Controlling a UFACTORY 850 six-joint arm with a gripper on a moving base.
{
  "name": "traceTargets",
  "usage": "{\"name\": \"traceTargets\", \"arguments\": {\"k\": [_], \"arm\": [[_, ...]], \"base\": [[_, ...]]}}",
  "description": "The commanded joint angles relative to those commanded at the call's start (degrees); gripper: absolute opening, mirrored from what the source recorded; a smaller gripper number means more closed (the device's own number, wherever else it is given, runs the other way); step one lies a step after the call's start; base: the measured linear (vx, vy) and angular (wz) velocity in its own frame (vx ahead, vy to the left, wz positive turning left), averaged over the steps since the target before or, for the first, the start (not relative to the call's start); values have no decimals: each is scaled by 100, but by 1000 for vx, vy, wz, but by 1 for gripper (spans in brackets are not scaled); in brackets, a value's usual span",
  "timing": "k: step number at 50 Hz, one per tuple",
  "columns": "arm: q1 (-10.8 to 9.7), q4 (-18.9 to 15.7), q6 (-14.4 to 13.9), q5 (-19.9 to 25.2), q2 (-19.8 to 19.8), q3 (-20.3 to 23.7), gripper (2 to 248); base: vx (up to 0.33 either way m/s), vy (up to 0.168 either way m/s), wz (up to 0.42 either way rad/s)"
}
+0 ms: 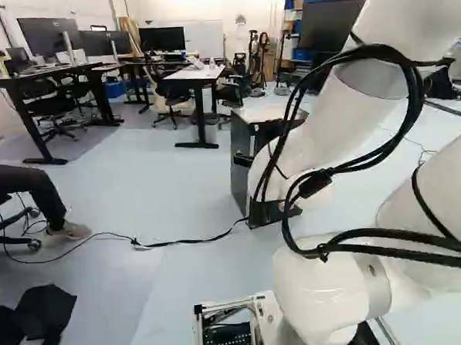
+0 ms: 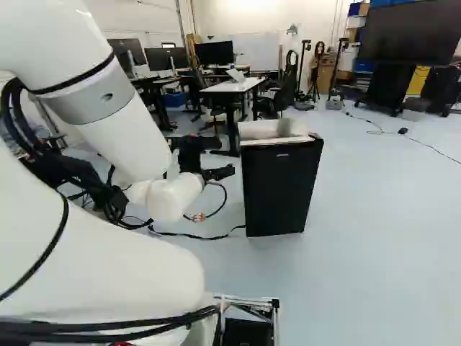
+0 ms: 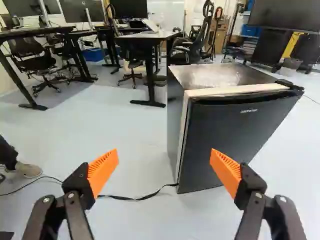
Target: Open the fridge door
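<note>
Wrist view: the fridge (image 3: 215, 125) stands on the floor (image 3: 135, 130), ahead of my claw (image 3: 164, 154). Its door (image 3: 227, 142) looks shut. A pale strip (image 3: 183, 135) runs down one edge, and a black bit that looks like the hinge (image 3: 292, 84) sits at the other end of the top. So I think the door opens from the pale strip side.

My claw is wide and holds nothing. The edge I want is ahead, between my two fingers, and I am not touching it. I should go in slowly and get one fingertip behind the door's lip, by the strip. Then I should pull softly toward me and swing round toward the hinge. If I yank, the little fridge may slide or tip. If I push the flat front, the door just stays shut. A black cord (image 3: 137, 198) lies by the fridge's foot, so I should keep off it.
</note>
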Motion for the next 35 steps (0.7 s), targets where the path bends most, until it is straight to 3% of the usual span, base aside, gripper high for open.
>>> {"name": "traceTargets", "arguments": {"k": [35], "arm": [[0, 0, 0, 0, -135, -114, 247]], "base": [[0, 0, 0]]}}
